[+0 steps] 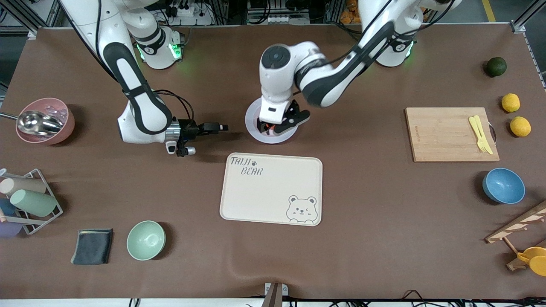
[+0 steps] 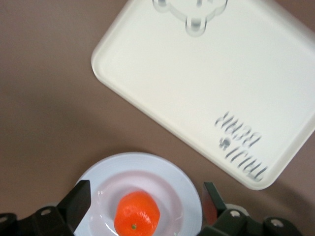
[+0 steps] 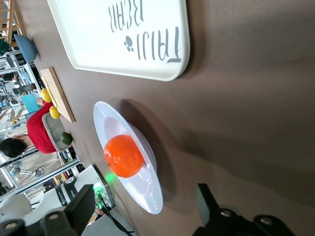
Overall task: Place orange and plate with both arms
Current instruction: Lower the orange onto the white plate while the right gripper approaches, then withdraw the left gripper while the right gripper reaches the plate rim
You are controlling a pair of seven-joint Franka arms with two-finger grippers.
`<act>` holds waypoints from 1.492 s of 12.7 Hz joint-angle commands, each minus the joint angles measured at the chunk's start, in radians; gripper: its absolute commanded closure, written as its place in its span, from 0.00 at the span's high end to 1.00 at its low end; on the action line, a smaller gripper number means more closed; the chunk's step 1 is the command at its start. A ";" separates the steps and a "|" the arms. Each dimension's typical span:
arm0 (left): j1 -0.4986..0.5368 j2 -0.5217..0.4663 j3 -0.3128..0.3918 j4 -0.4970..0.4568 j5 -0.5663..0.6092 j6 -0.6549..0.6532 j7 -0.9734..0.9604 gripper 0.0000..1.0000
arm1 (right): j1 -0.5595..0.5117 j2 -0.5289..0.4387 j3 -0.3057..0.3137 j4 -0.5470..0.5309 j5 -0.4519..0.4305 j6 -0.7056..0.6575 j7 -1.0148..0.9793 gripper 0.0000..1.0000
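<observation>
The orange [image 2: 137, 214] lies in the middle of the pale plate [image 2: 170, 172], which stands on the brown table just farther from the front camera than the cream bear tray [image 1: 273, 187]. My left gripper [image 1: 279, 127] hangs right over the plate [image 1: 252, 119], open, with one finger on each side of the orange and not touching it. In the front view only a sliver of the orange [image 1: 265, 127] shows under it. My right gripper [image 1: 222, 127] lies low and level beside the plate toward the right arm's end, open and empty. The right wrist view shows the plate [image 3: 147, 189] and the orange [image 3: 123, 156] ahead of it.
A cutting board [image 1: 448, 134] with a yellow fork [image 1: 480, 133], two lemons [image 1: 510, 102], a dark green fruit [image 1: 496, 66] and a blue bowl [image 1: 503, 185] are toward the left arm's end. A pink bowl [image 1: 45, 120], cup rack [image 1: 27, 200], cloth [image 1: 92, 246] and mint bowl [image 1: 146, 240] are toward the right arm's end.
</observation>
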 commanded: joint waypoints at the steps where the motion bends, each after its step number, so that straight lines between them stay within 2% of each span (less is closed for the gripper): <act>1: 0.124 -0.148 -0.016 -0.038 -0.022 -0.036 0.113 1.00 | 0.052 0.004 -0.006 -0.023 0.095 0.036 -0.097 0.84; 4: 0.318 -0.248 -0.014 -0.008 -0.227 -0.052 0.479 1.00 | 0.097 0.011 -0.005 -0.018 0.137 0.037 -0.186 0.83; 7: 0.457 -0.255 -0.010 0.083 -0.237 -0.204 0.773 1.00 | 0.176 0.027 -0.006 -0.021 0.268 0.040 -0.267 0.83; 8: 0.504 -0.253 -0.008 0.110 -0.244 -0.241 0.840 1.00 | 0.180 0.048 -0.006 -0.020 0.293 0.040 -0.315 0.79; 9: 0.508 -0.271 0.011 0.120 -0.263 -0.266 0.923 1.00 | 0.168 0.068 -0.006 -0.018 0.293 0.032 -0.358 0.76; 12: 0.420 -0.345 0.256 0.141 -0.336 -0.377 1.168 1.00 | 0.143 0.076 -0.008 -0.015 0.293 0.029 -0.367 0.74; 15: 0.411 -0.393 0.412 0.141 -0.385 -0.448 1.449 1.00 | 0.164 0.097 -0.006 -0.012 0.313 0.040 -0.367 0.69; 17: 0.393 -0.434 0.455 0.140 -0.389 -0.508 1.490 1.00 | 0.167 0.104 -0.006 -0.012 0.318 0.037 -0.370 0.66; 19: 0.389 -0.446 0.461 0.126 -0.387 -0.527 1.491 1.00 | 0.169 0.119 -0.006 -0.012 0.319 0.037 -0.370 0.65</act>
